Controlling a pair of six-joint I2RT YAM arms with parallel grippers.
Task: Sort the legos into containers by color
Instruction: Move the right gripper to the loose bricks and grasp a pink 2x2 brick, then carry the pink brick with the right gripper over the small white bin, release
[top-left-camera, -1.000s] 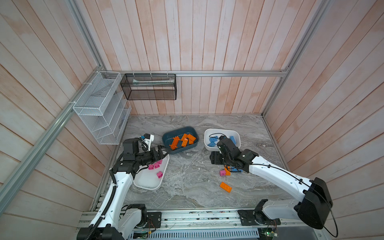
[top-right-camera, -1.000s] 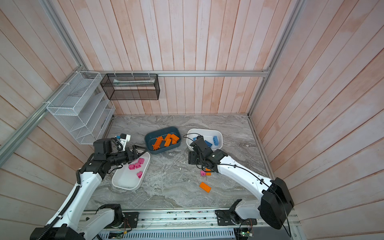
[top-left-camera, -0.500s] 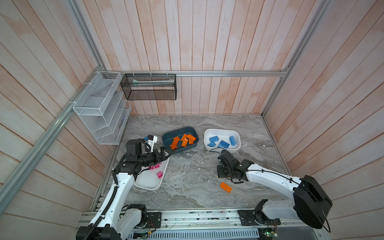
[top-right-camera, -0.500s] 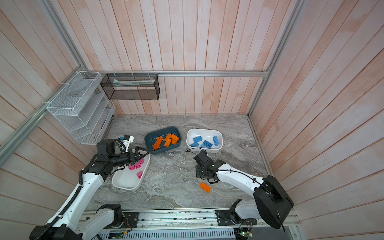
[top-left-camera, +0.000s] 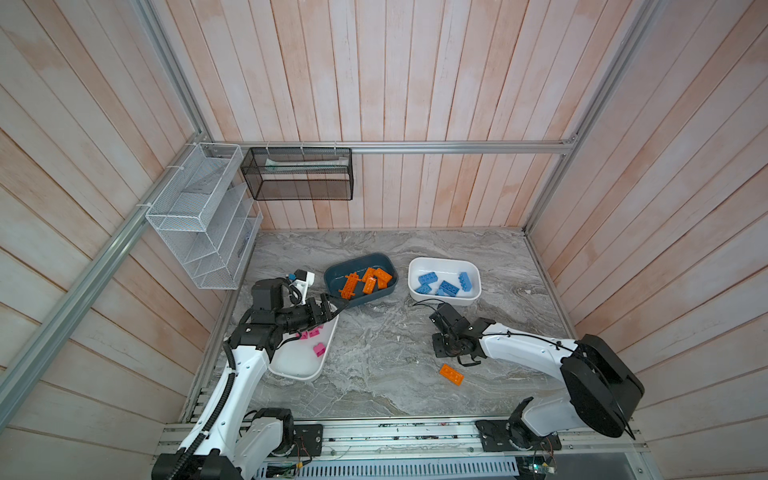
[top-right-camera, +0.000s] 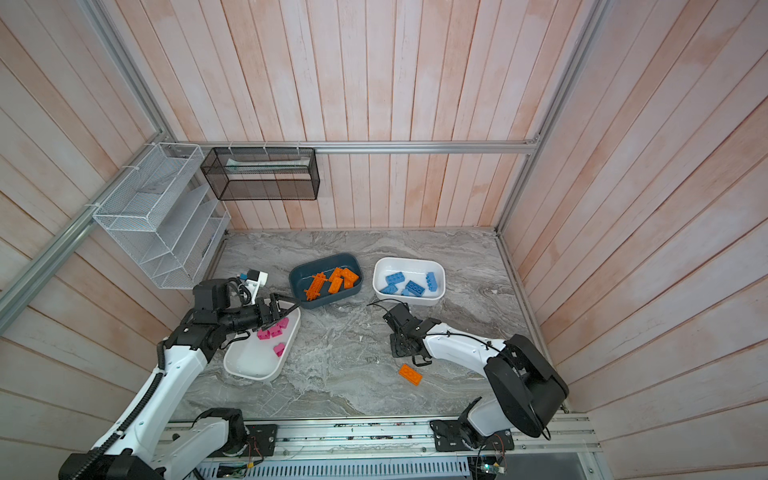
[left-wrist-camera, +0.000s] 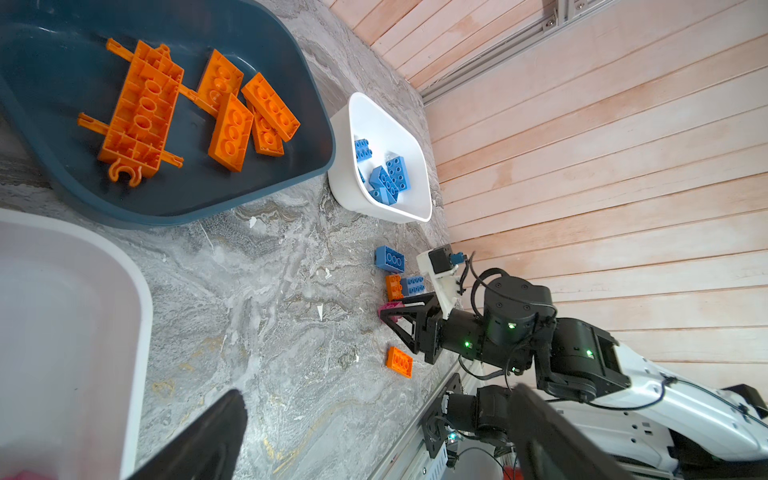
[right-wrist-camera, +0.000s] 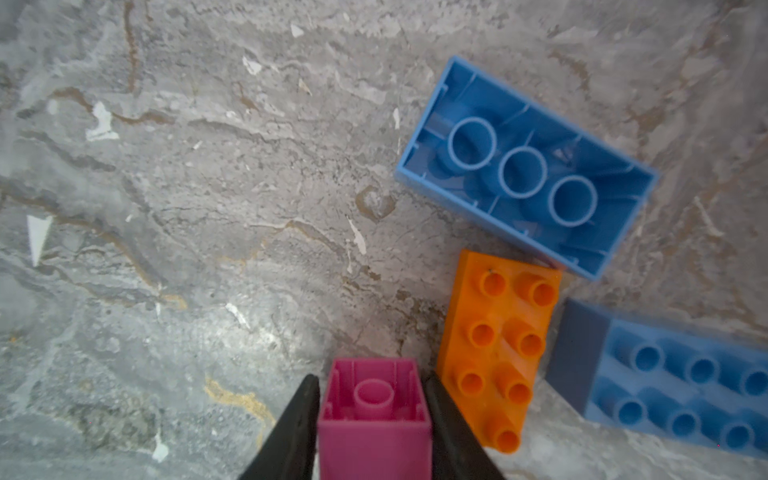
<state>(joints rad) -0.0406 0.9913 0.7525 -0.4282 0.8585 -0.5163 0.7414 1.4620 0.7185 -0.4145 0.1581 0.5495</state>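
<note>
The pink brick (right-wrist-camera: 374, 428) is about to be pinched by the right gripper (right-wrist-camera: 370, 380), whose fingers are closing on two opposite walls. Its hollow side is turned toward the wrist camera, and it appears to rest on the table (top-left-camera: 374, 353). It lies well apart from the teal tub (top-left-camera: 356, 261), on the right arm's side of it and nearer the rail. An orange brick (right-wrist-camera: 498, 349) is found just beside one finger, perhaps touching it, with two blue bricks (right-wrist-camera: 525, 166) beyond. The left gripper (top-left-camera: 337, 309) is held spread wide and empty just beside the teal tub's near corner, above the end of the white tub (top-left-camera: 299, 361) holding pink ones.

Several slips can be expected. The hold will be taken on smooth, thin walls, so the brick may be twisted or dropped on lifting. The orange brick may be dragged along by the finger. If the brick is carried to the white tub, the left gripper may be struck unless it is drawn clear. A release made too near the teal tub may put pink among orange.
</note>
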